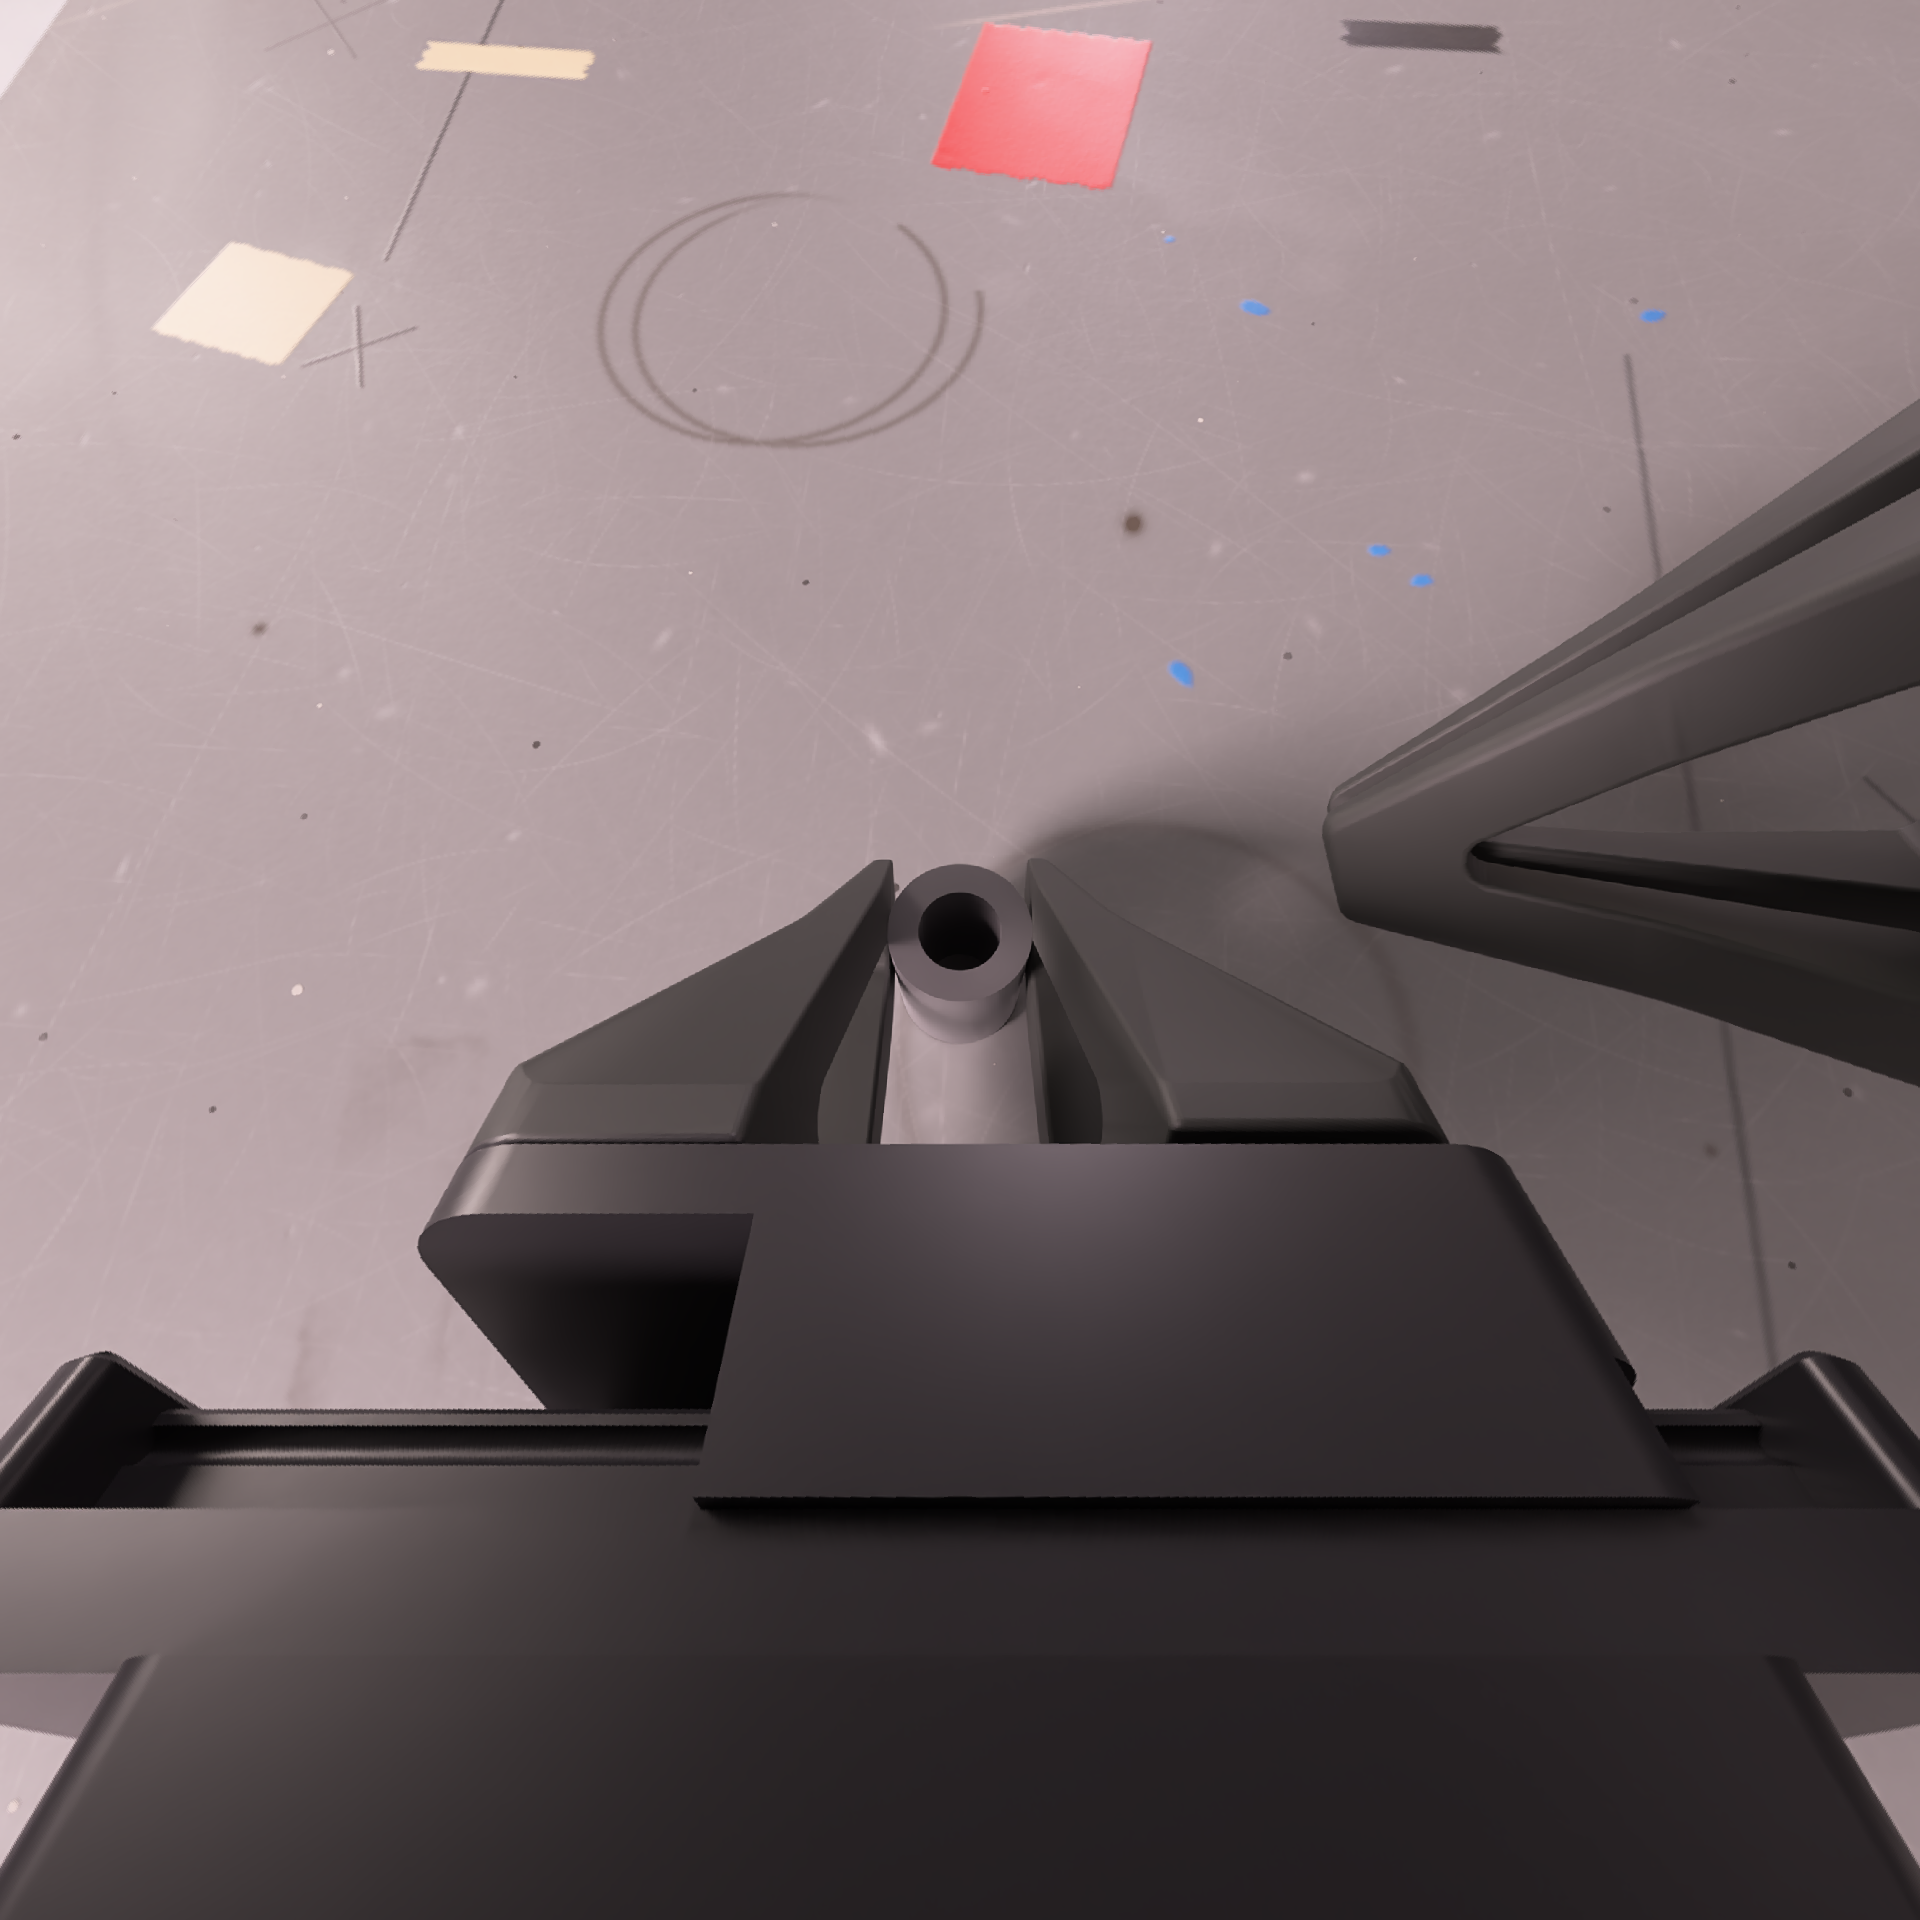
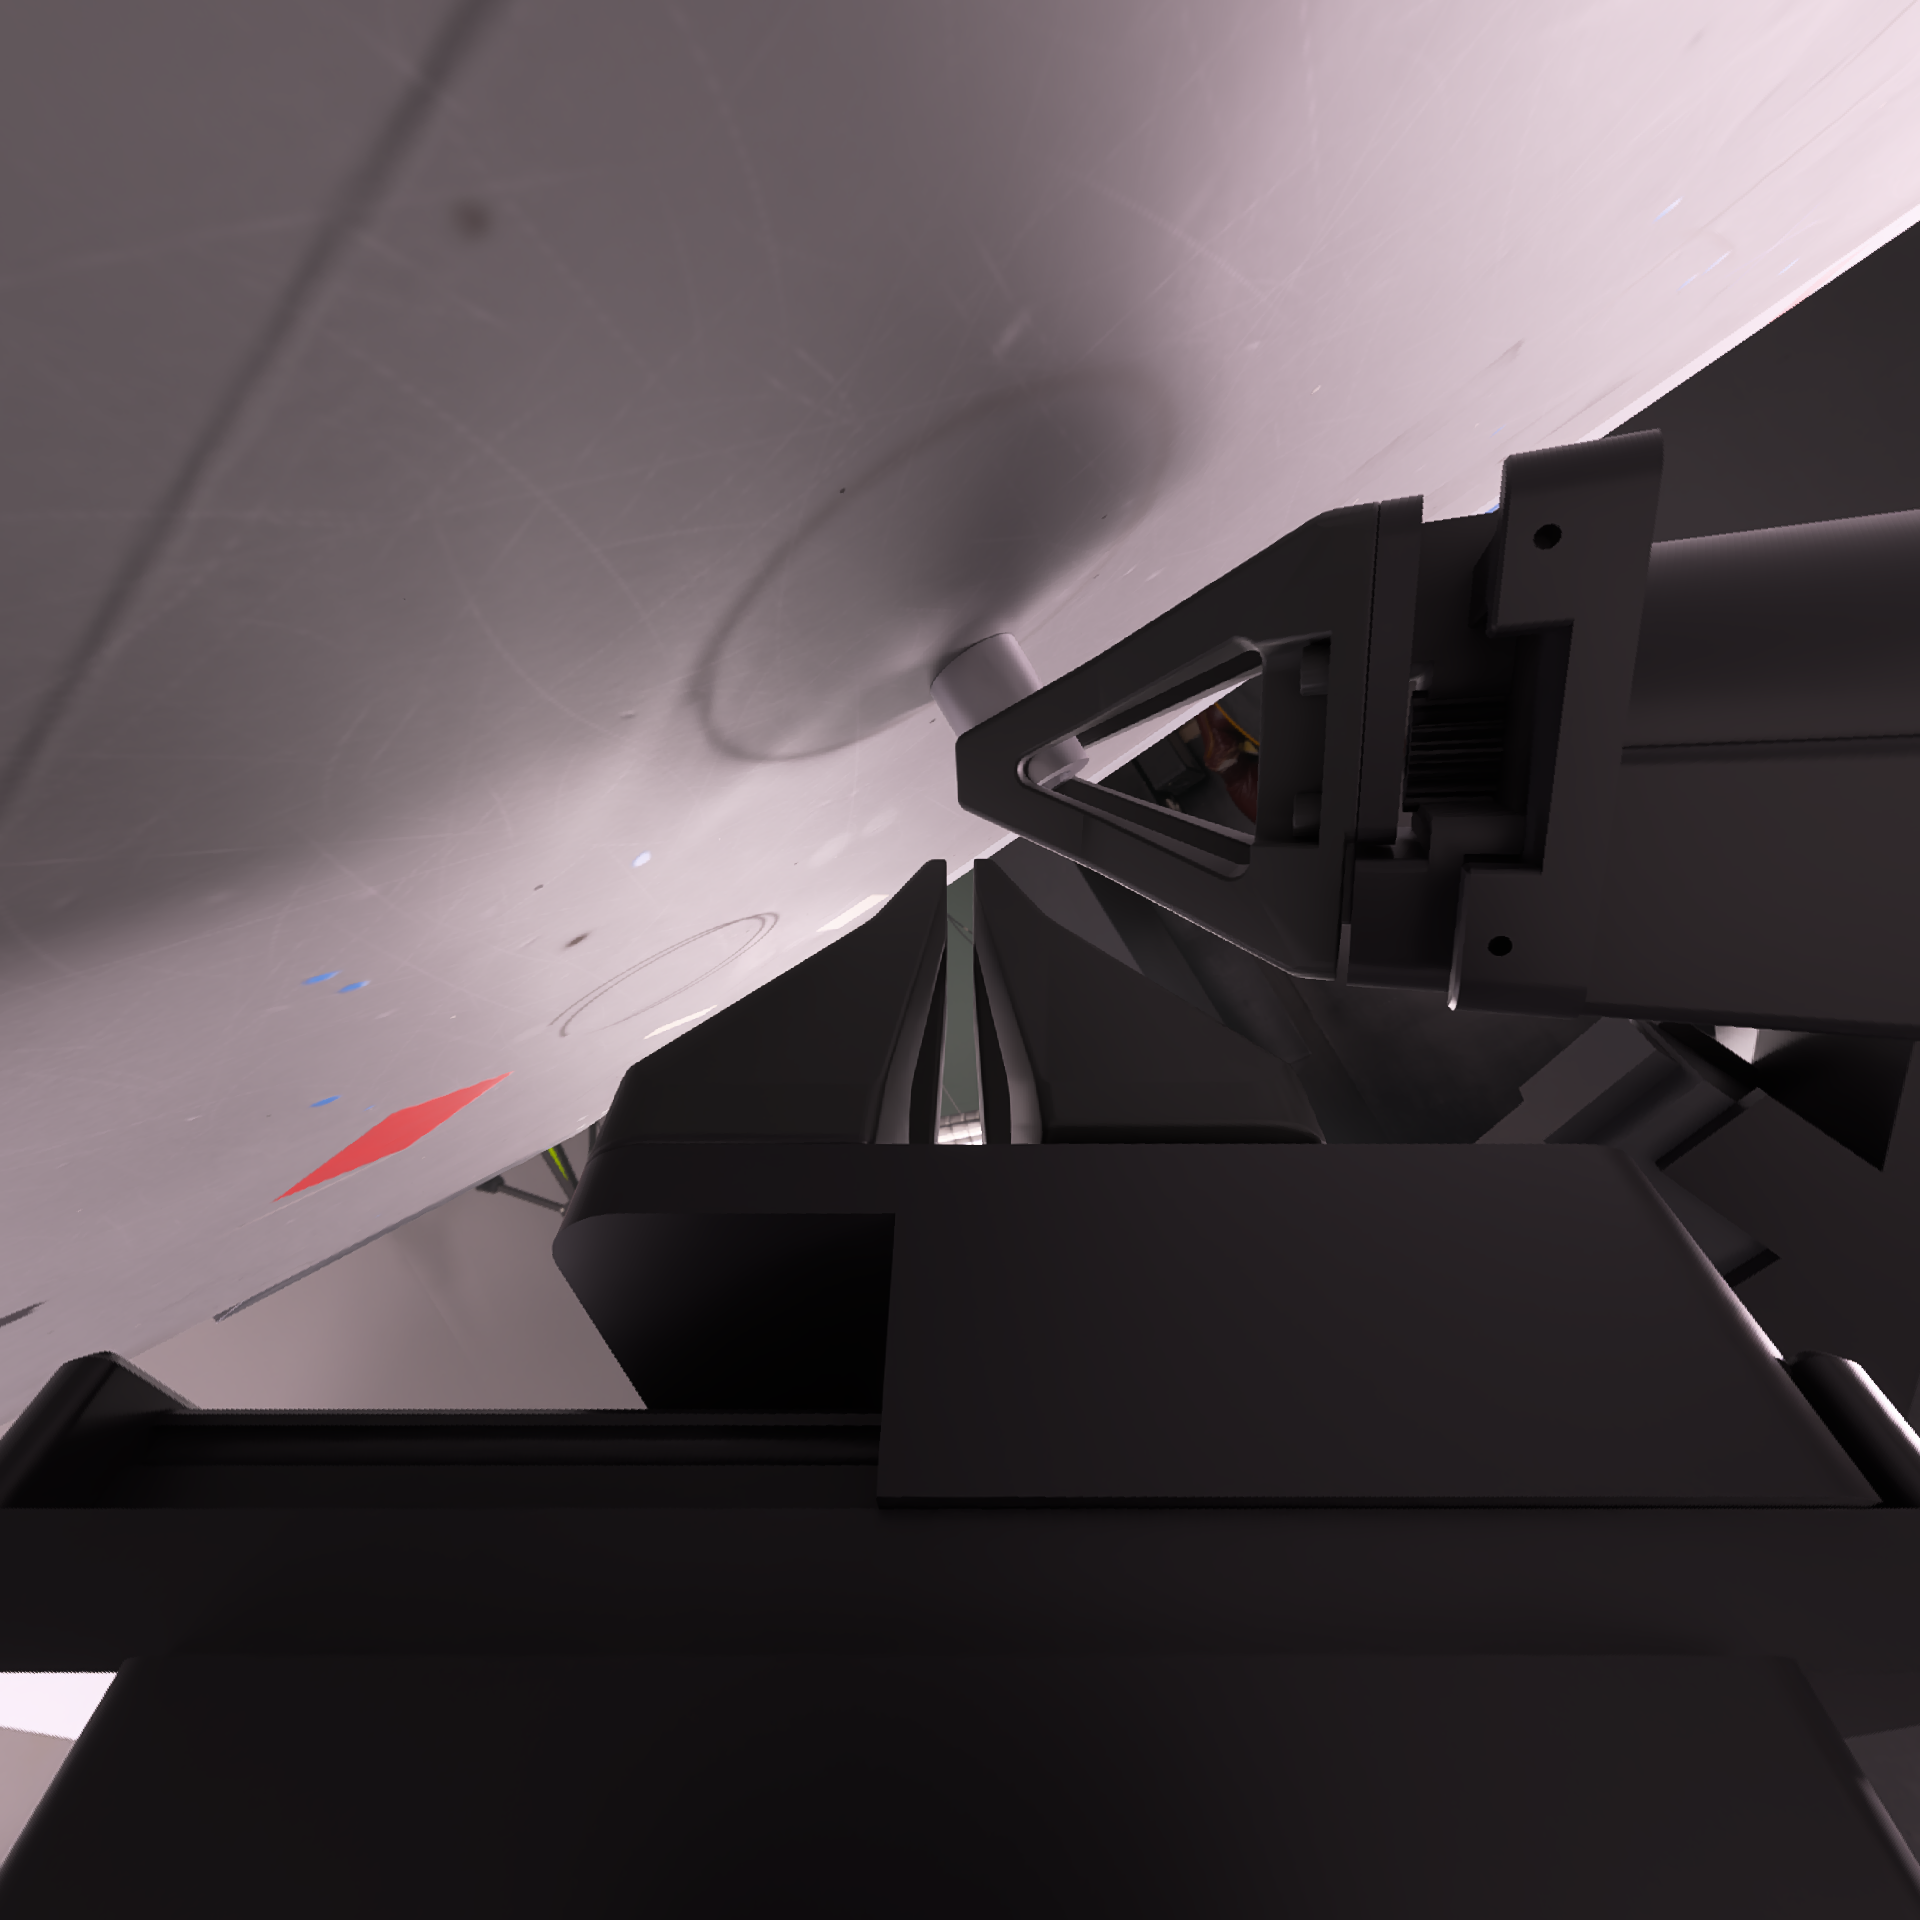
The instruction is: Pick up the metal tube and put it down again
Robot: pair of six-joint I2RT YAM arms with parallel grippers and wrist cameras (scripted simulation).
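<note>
Bench (image 1: 520, 623) grey, scuffed, tape patches | left hand (image 1: 961, 894) clamped on metal tube (image 1: 961, 935), end near bench | right hand (image 2: 961, 883) nearly closed, empty | step: likely set-down | next: lower, release gently.

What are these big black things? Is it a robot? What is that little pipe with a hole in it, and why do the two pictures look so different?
Yes, it is a robot with two arms. Each arm ends in a gripper, a pincer with two fingers, and has a small camera looking along those fingers. So each picture shows one gripper close up.

In the left arm's picture, the left gripper pinches the metal tube; you look right into its open end. Beyond it lies the grey table, scratched, with a red patch, two cream patches and blue specks.

In the right arm's picture, the right gripper has its fingers nearly together with nothing between them. Farther off you see the left gripper from the side, holding the tube just above the table.
</note>
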